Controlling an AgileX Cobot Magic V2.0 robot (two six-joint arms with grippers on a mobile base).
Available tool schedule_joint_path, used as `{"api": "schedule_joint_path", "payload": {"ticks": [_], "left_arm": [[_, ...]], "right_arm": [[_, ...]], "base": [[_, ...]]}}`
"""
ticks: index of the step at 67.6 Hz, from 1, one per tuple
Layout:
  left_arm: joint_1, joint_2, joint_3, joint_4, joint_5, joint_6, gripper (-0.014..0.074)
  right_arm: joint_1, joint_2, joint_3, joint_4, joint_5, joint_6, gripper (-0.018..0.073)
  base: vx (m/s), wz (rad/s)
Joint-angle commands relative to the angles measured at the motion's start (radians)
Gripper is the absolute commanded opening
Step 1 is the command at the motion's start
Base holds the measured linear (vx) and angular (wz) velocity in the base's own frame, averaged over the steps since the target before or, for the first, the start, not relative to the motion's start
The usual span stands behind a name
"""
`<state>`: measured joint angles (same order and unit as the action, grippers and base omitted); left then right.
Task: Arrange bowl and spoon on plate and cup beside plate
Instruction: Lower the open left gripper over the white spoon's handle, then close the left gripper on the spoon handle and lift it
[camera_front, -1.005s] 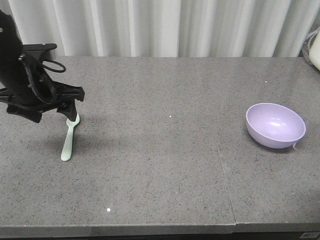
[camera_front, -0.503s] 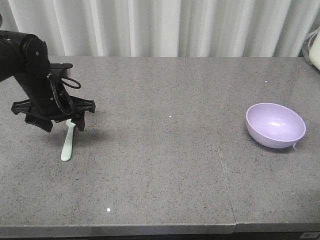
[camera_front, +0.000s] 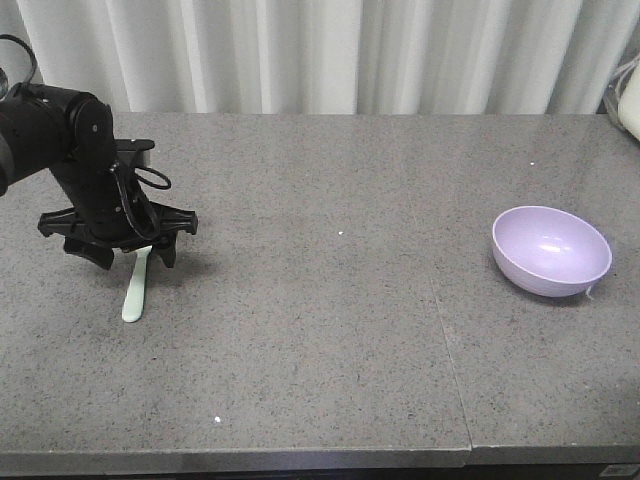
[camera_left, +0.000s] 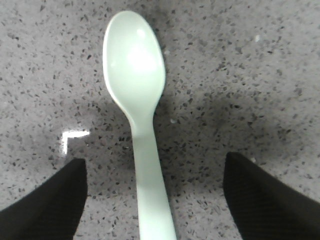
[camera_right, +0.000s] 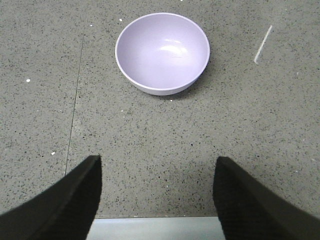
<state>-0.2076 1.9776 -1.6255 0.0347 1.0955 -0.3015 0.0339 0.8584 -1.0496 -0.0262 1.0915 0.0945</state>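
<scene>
Barely started, you are holding the left gripper (camera_left: 152, 170) spread astride the spoon (camera_left: 134, 75), the bowl (camera_front: 550, 250) sitting unplaced at right.

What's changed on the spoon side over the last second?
The left hand has swung down and slightly to its right over the spoon. Its open fingers now straddle the handle without gripping it. The spoon and the bowl lie where they were.

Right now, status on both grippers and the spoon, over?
Left gripper open, straddling spoon handle, not gripping. Right gripper open, empty, bowl ahead. Plate and cup not in view. Nothing near spoon.
</scene>
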Motion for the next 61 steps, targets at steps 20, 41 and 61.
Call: {"api": "schedule_joint_path", "payload": {"ticks": [20,41,61], "left_arm": [[-0.003,-0.005,-0.031,0.003,-0.025,-0.023,0.0533],[-0.003,0.0,-0.031,0.003,0.0,-0.023,0.0491],[-0.003,0.0,-0.031,0.003,0.024,-0.024,0.0183]], "right_arm": [[-0.006,-0.004,-0.029,-0.008,-0.057,-0.008,0.0472],[-0.006,-0.004,-0.029,-0.008,-0.057,-0.008,0.0472],[-0.006,-0.004,-0.029,-0.008,-0.057,-0.007,0.0472]], "base": [[0.0,0.0],[0.0,0.0],[0.0,0.0]]}}
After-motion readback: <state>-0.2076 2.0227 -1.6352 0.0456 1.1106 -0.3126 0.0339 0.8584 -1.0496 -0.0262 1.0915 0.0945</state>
